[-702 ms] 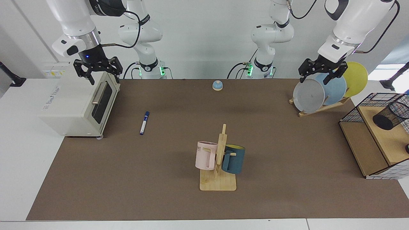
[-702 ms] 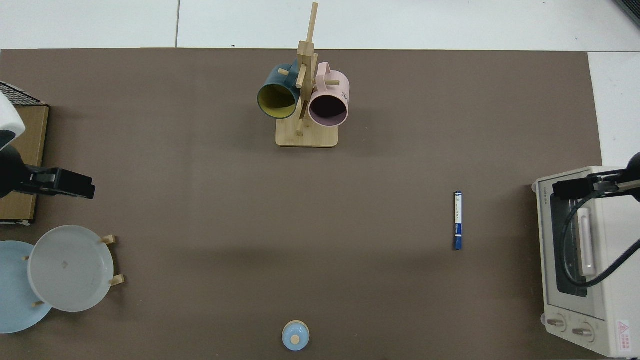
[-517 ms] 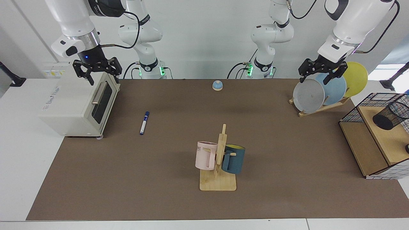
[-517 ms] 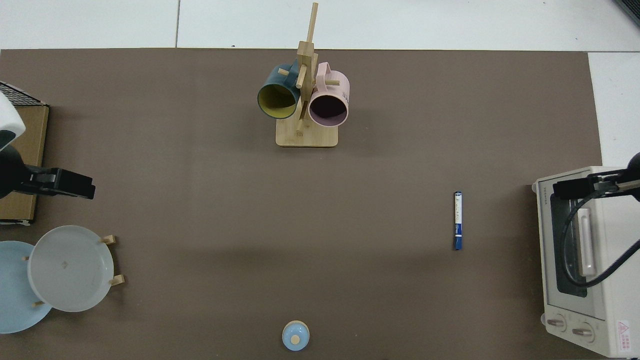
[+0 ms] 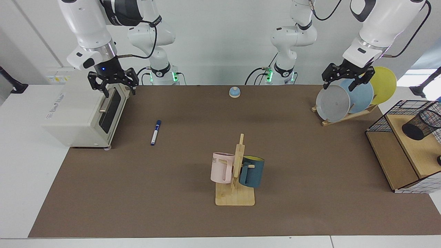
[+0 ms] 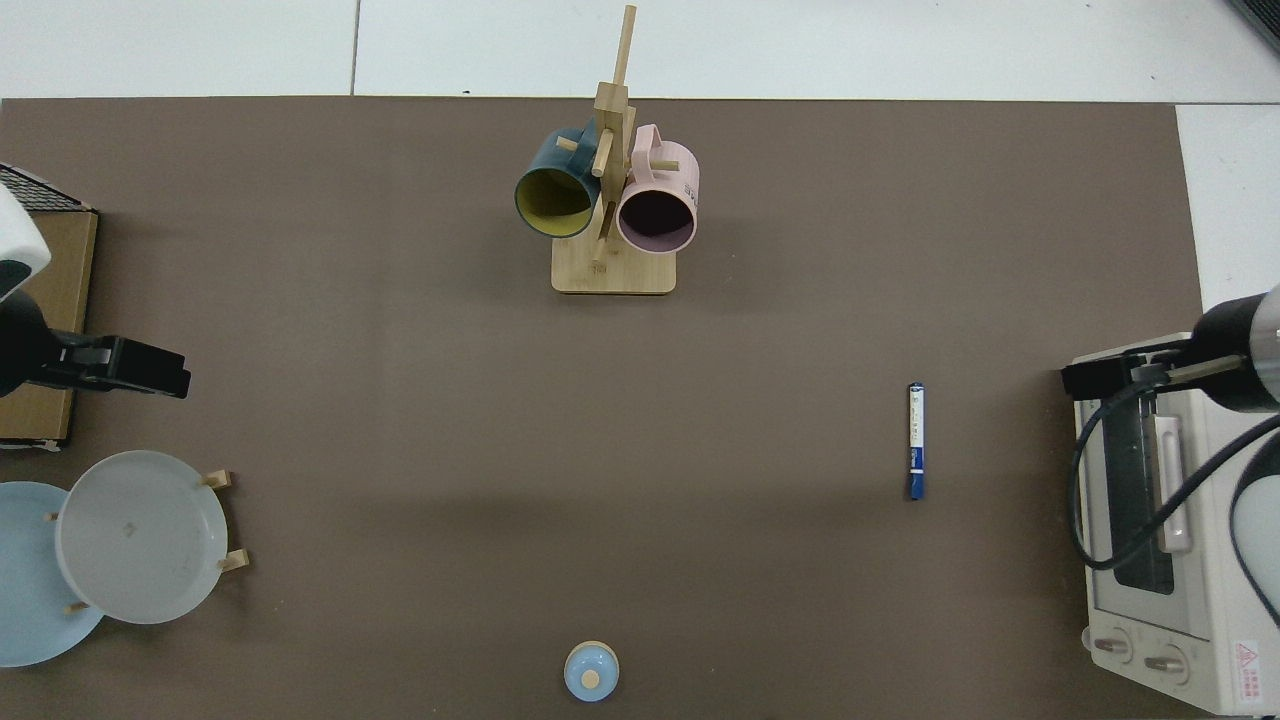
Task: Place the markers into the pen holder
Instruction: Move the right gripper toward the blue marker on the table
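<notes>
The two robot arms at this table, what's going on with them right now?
Nothing is being held yet. The marker lies flat on the brown mat, beside the toaster oven. The right gripper hangs open above the oven's front edge, the nearer of the two to the marker. The left gripper waits open above the plate rack. The pen holder stands upright on a wooden shelf in the wire basket, with no marker in it.
</notes>
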Robot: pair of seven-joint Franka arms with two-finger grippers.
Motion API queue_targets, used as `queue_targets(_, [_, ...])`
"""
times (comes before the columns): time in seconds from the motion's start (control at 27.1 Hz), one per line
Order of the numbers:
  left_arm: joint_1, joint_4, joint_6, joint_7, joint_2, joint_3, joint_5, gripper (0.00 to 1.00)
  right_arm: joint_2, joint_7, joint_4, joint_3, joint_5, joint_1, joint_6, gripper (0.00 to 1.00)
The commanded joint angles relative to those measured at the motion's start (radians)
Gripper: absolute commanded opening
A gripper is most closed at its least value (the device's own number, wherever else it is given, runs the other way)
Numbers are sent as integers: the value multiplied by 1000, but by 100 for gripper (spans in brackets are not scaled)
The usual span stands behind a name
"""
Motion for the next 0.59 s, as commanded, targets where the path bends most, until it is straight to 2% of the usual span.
queue_targets(0.0, [0,-15,0,-5,-19,2,4,100,27,25,-38,1,-3,6,62,100])
queue_targets(0.22, [0,-16,0,-5,-19,2,2,100,84,66,-106,1,-5,15,139,100])
queue_targets(0.37, [0,-16,0,-5,-19,2,4,100,121,103,-195,2,-3,29,257,100])
queue_targets(0.55, [0,-16,0,-5,-19,2,2,100,199,139,-219,2,-3,59,337,100])
